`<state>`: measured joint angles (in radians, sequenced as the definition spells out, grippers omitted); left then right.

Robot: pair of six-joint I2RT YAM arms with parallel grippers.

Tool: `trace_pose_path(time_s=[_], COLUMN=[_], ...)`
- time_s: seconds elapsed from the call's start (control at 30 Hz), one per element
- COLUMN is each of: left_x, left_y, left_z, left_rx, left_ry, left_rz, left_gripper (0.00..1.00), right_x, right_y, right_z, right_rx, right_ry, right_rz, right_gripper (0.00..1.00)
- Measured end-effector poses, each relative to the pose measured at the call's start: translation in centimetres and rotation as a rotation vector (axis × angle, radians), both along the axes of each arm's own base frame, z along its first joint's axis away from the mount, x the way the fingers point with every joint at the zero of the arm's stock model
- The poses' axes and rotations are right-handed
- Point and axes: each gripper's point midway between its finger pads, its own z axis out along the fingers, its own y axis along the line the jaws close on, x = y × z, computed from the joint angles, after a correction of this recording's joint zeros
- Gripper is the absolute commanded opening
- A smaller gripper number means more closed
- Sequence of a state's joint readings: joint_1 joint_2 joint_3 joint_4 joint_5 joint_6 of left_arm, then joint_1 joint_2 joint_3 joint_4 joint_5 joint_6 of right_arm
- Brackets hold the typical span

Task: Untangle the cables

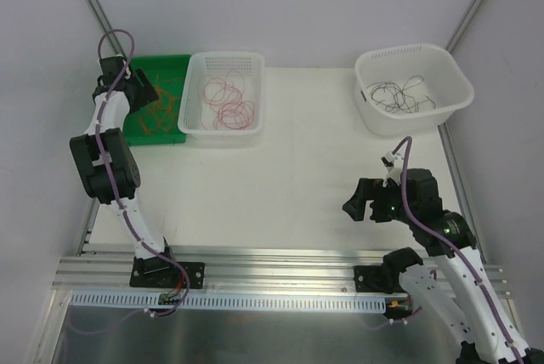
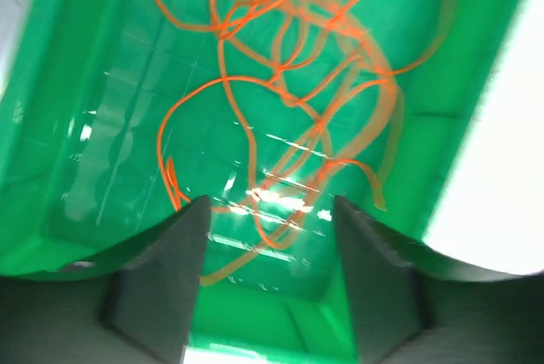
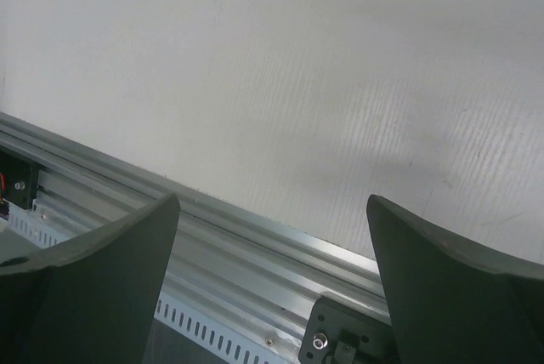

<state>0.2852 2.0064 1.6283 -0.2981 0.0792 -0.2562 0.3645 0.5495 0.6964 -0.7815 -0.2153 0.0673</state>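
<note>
white desk (image 1: 297,185) is taking up most of the scene, and no loose wire is showing on its open middle. the left arm (image 1: 106,160) is reaching to the far left corner, while the right arm (image 1: 442,236) is sitting folded near the right edge. three containers are lining the far side: a white tub (image 1: 459,96) at the far right, a white basket (image 1: 225,56) left of centre, and a green tray (image 1: 170,66) just beside that basket at the far left.

the left tool (image 2: 268,211) is hanging over the left side of the tray with its jaws standing apart, gripping nothing that i can make out. the right tool (image 3: 272,202) is gaping wide over bare desk beside the aluminium rail (image 3: 255,245), holding nothing.

the orange cables (image 2: 289,100) are lying in the tray, directly below the left tool and spreading away to its right and near sides, their loops running mostly along the tray's length. a few strands are crossing the gap between the left fingers (image 2: 191,249). the red cables (image 1: 231,100) are curling in the basket and the black cables (image 1: 408,96) in the tub.

the left arm is clearly the nearer one to the orange heap. i am judging that any lift is going to need a straight rise, since the tray walls are closing in left and right and the basket is blocking the right side; open room is lying on the near side.
</note>
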Motion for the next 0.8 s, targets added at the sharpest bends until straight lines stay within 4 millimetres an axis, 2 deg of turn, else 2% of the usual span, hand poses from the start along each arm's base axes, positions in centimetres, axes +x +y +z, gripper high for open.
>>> trace_pose_path(time_s=[0.1,0.2,0.33,0.43,0.53,0.63,0.73,0.8], left_x=[-0.8,-2.4,-6.7,-11.2,-15.9,-21.3,-27.2,-30.1], left_y=[-0.8,-2.0,-3.8,-5.5,-7.3,-9.1,-11.3,-12.6], left_z=[4.7,10.4,15.9,18.4,20.1,22.4,25.3,26.6], left_rx=[0.003,0.012,0.023,0.028,0.035,0.061,0.114,0.138], left_ry=[-0.089,-0.21,-0.331,-0.406,-0.467,-0.562,-0.693,-0.761], left_rz=[-0.003,-0.017,-0.034,-0.058,-0.082,-0.11,-0.149,-0.189], left_gripper=[0.89,0.99,0.99,0.99,0.99,0.99,0.99,0.99], right_x=[-0.4,-0.8,-1.2,-1.6,-2.1,-2.7,-3.3,-3.6], right_y=[-0.4,-1.1,-2.3,-3.5,-5.0,-6.3,-7.6,-8.3], right_z=[1.2,2.8,5.2,6.6,8.4,10.2,11.2,11.6], right_rx=[0.001,-0.008,-0.031,-0.059,-0.084,-0.102,-0.12,-0.129], right_ry=[-0.031,-0.072,-0.143,-0.188,-0.245,-0.314,-0.368,-0.394], right_rz=[-0.01,-0.027,-0.058,-0.097,-0.143,-0.185,-0.231,-0.259], right_gripper=[0.97,0.97,0.97,0.97,0.97,0.97,0.97,0.97])
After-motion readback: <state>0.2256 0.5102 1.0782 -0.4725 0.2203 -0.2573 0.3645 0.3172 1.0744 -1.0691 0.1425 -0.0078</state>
